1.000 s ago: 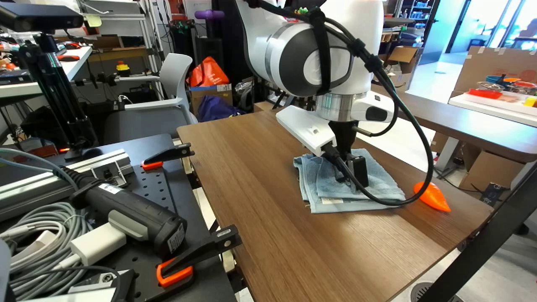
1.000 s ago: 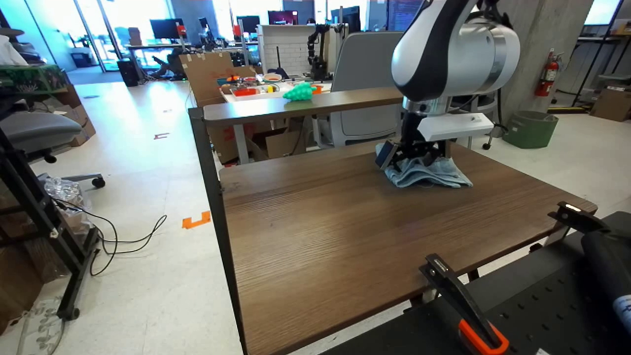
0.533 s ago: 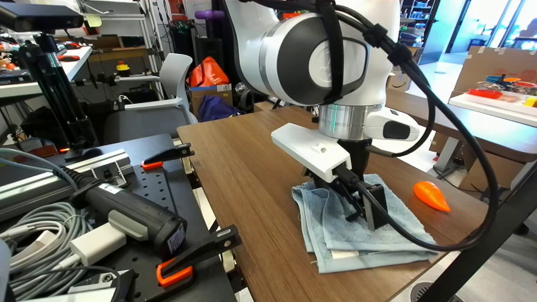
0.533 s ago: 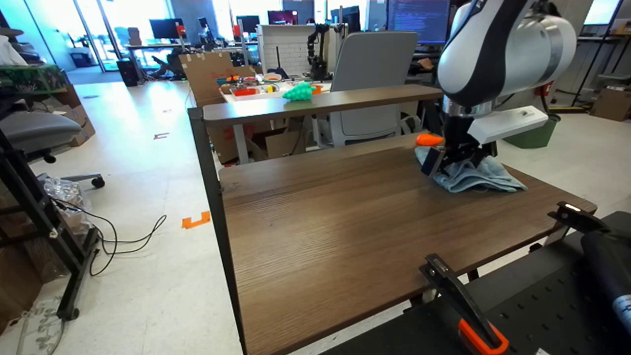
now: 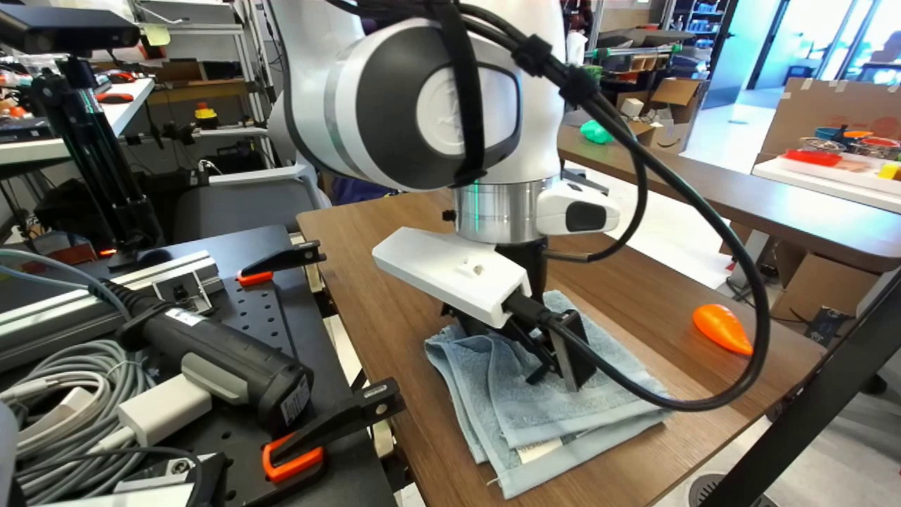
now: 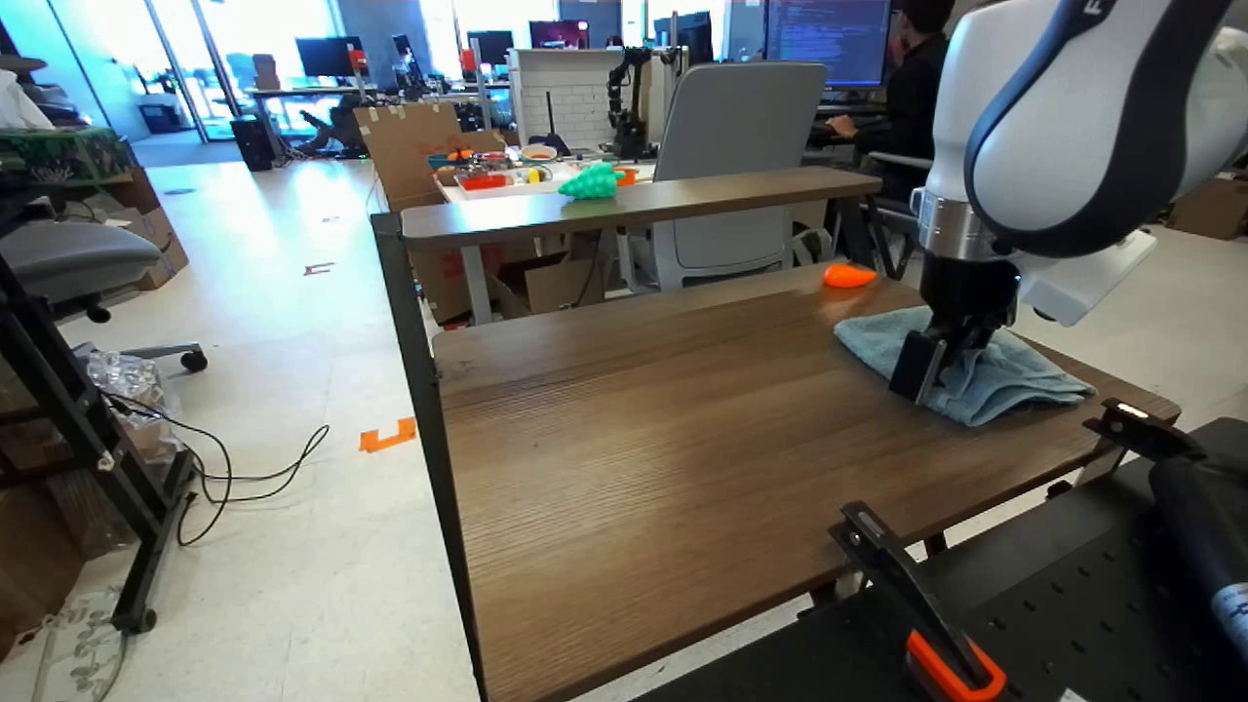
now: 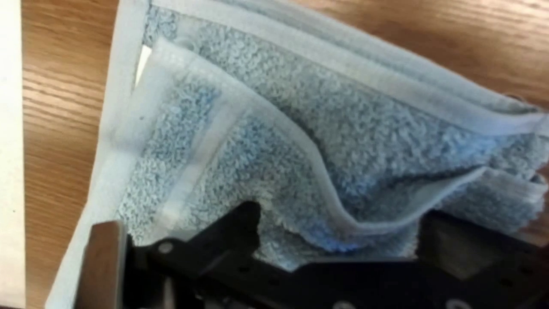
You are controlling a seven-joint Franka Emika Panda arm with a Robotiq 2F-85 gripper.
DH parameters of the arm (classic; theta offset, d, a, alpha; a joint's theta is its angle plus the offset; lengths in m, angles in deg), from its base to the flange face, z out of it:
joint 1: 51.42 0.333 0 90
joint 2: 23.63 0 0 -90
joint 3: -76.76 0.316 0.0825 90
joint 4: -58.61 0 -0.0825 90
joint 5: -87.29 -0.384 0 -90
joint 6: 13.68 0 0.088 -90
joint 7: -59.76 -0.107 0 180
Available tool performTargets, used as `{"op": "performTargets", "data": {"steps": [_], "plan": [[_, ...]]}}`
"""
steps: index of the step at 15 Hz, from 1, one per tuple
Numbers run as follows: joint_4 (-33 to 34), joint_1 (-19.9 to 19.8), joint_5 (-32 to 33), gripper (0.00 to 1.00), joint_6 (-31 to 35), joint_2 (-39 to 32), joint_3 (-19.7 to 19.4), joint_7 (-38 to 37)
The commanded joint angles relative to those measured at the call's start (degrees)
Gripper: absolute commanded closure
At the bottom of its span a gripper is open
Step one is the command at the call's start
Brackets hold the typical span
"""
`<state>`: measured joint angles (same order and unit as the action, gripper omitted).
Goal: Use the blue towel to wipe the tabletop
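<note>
The blue towel [image 5: 521, 408] [image 6: 1014, 375] lies folded and rumpled on the brown tabletop [image 5: 676, 331] [image 6: 663, 468] in both exterior views. My gripper [image 7: 339, 227] points down onto its upper layer, and the two dark fingers [image 7: 240, 227] stand wide apart. Cloth is bunched into ridges between them, and it reaches up to the inner side of each. A hemmed edge dips through that gap in the wrist view. How hard the fingertips press, and what lies under the towel, is hidden.
An orange object [image 5: 723, 329] [image 6: 848, 276] rests near the tabletop's far edge. Two black clamps [image 5: 338, 422] [image 6: 916, 585] grip the side beside a dark bench [image 6: 1063, 604]. A black post [image 6: 429, 439] stands at one end. Another table [image 5: 704, 190] carries a green object [image 6: 592, 181].
Gripper and towel have slid together over the tabletop, ending closer to the clamped side. The orange object, at first hidden behind the arm in an exterior view, now shows there.
</note>
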<state>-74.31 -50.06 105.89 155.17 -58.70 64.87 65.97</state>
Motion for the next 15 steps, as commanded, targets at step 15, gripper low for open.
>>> {"op": "performTargets", "data": {"steps": [15], "plan": [[-2.79,-33.26,-8.97,0.0,4.27,-6.82,41.87,12.66]]}}
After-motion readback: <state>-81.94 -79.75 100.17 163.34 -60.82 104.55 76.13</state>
